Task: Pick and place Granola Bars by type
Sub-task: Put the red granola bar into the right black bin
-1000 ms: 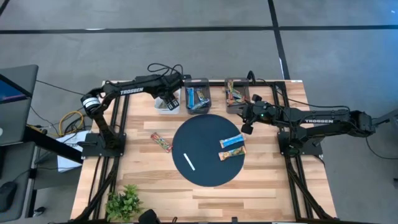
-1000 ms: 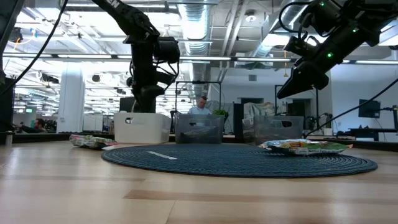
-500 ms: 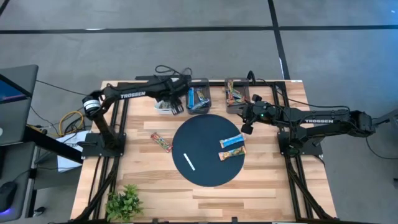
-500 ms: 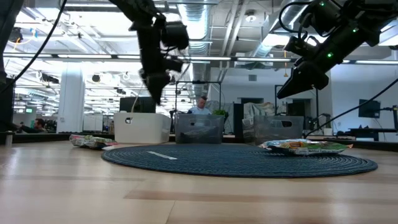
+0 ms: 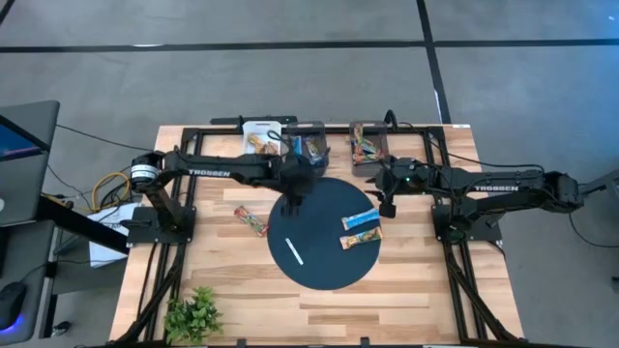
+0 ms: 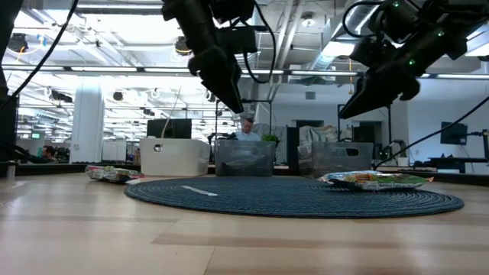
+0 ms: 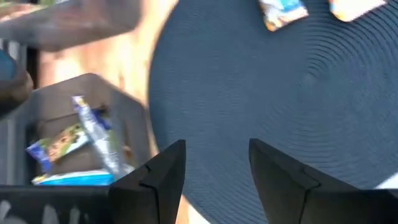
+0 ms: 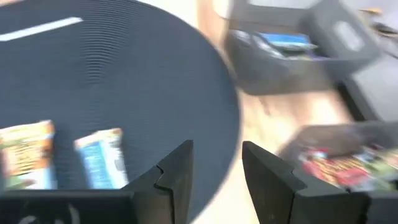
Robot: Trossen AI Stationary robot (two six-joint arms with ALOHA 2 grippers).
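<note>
Two Granola Bars lie side by side on the right part of the dark round mat (image 5: pixel 324 266): a blue one (image 5: pixel 361 220) and an orange-brown one (image 5: pixel 360 238). A reddish bar (image 5: pixel 251 221) lies on the wood left of the mat. Further bars fill three bins at the far edge: a white bin (image 5: pixel 259 135), a dark bin with blue bars (image 5: pixel 309 147) and a dark bin with reddish bars (image 5: pixel 368 145). My left gripper (image 7: pixel 214 152) hovers open and empty over the mat's far-left rim. My right gripper (image 8: pixel 216 155) hangs open and empty above the mat's right rim.
A thin white stick (image 5: pixel 293 251) lies on the mat's near-left part. A small green plant (image 5: pixel 193 311) stands at the table's near-left corner. Bare wood runs along the near edge and left of the mat.
My left gripper has swung from over the white bin toward the table's right and near side, past the blue-bar bin, to the mat's far-left rim, rolling and tipping as it went. My right gripper has stayed in place and turned a little at the wrist.
</note>
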